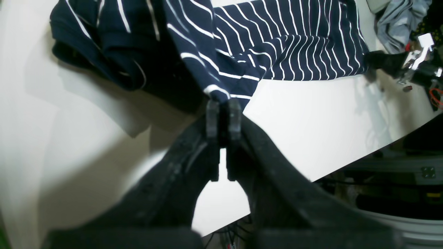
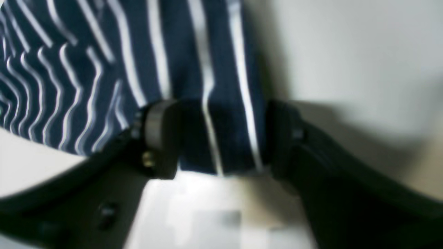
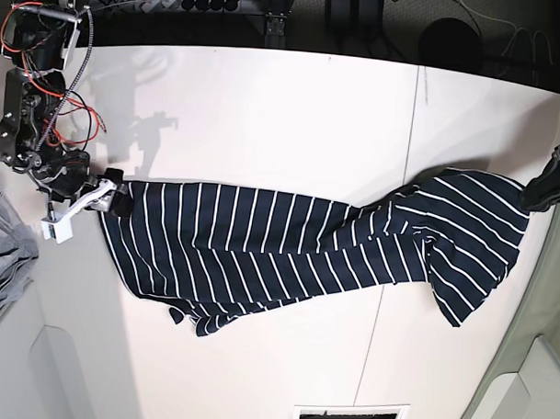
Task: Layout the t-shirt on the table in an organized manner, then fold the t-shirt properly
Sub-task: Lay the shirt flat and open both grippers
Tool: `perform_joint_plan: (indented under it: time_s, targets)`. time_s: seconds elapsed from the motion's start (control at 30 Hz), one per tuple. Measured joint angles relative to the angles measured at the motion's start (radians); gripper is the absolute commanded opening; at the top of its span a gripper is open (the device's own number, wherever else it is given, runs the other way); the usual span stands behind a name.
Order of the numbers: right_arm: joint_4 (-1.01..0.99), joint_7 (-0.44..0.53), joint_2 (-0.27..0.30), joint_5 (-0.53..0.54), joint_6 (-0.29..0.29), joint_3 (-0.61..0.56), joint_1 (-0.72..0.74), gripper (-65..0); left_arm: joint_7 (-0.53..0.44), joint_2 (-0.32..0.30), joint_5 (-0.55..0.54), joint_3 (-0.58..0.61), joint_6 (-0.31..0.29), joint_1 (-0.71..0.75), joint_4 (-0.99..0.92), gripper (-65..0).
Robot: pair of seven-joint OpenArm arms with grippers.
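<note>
A: Where does the left end effector (image 1: 223, 116) stand?

B: Its pads are pressed together on a striped hem of the t-shirt (image 1: 283, 45); the cloth rises from the tips, lifted off the tabletop (image 1: 311, 131); in the base view that end effector (image 3: 544, 189) sits at the shirt's right end, near the tabletop's edge.

A: And the right end effector (image 2: 221, 138)?

B: Its jaws stand apart, one pad on each side of a fold of the t-shirt (image 2: 214, 131); the wrist view is blurred, so I cannot tell whether the pads touch the fabric; in the base view it (image 3: 115, 196) is at the shirt's left corner.

A: How does the shirt lie?

B: The t-shirt (image 3: 306, 243) stretches long across the white tabletop (image 3: 265, 117) between the two arms; flat and wide on the left, twisted and bunched toward the right; a grey cloth (image 3: 4, 255) lies apart at the left edge.
</note>
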Motion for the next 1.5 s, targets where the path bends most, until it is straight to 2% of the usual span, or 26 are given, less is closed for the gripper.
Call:
perform_joint_plan:
  time_s: [0.13,0.17,0.27,0.33,0.43,0.57,0.7,0.8,1.03,1.23,1.27,1.33,1.4,1.43,1.5]
  targets:
    - [-0.006,0.024,0.0,-0.003,-0.012,-0.093,0.001,-63.4,0.0,0.0,0.0,0.0,0.0,0.0,0.0,-65.0]
    - [-0.006,0.032,0.0,-0.009,-0.004,-0.104,0.001,-65.0,0.014,0.0,-0.013,0.0,0.0,0.0,0.0,-65.0]
    - [0.004,0.039,0.001,-0.014,0.034,-0.095,0.001,-65.0,0.122,0.0,-0.139,0.0,0.0,0.003,0.007,-65.0]
    - [0.047,0.018,0.003,-0.02,0.044,-0.052,-0.002,-65.0,0.165,0.0,-0.14,0.0,0.0,0.013,0.057,-65.0]
    - [0.148,-0.042,0.025,0.016,0.047,0.046,0.001,-65.0,0.166,0.0,-0.144,-0.025,0.0,0.048,0.182,-65.0]
    - [0.275,-0.127,0.102,0.116,0.047,0.159,0.004,-65.0,0.144,-0.001,-0.147,-0.152,0.0,0.055,0.34,-65.0]
    - [0.312,-0.208,0.187,0.184,0.056,0.182,0.007,-65.0,0.125,-0.012,-0.151,-0.217,-0.003,0.079,0.436,-65.0]
    - [0.312,-0.23,0.205,0.185,0.056,0.181,-0.01,-65.0,0.14,0.004,-0.147,-0.19,-0.003,0.173,0.484,-65.0]
    - [0.307,-0.233,0.205,0.188,0.058,0.177,-0.153,-65.0,0.162,0.106,-0.146,-0.053,-0.004,0.331,0.519,-65.0]
    - [0.306,-0.211,0.203,0.191,0.056,0.177,-0.291,-65.0,0.161,0.111,-0.146,0.058,-0.003,0.429,0.519,-65.0]
    - [0.306,-0.206,0.2,0.188,0.055,0.177,-0.305,-62.2,0.161,0.111,-0.143,0.07,-0.003,0.438,0.519,-62.3]
    - [0.306,-0.202,0.196,0.176,0.056,0.177,-0.314,-45.9,0.159,0.111,-0.13,0.084,-0.003,0.441,0.519,-49.7]
    - [0.306,-0.187,0.196,0.173,0.055,0.177,-0.306,-34.7,0.114,0.111,-0.098,0.084,-0.003,0.441,0.519,-40.4]
    - [0.306,-0.166,0.197,0.174,0.055,0.177,-0.303,-32.7,0.099,0.111,-0.07,0.084,-0.003,0.44,0.519,-38.6]
    - [0.308,-0.109,0.196,0.177,0.053,0.181,-0.298,-32.7,0.081,0.111,-0.013,0.075,-0.003,0.437,0.519,-38.3]
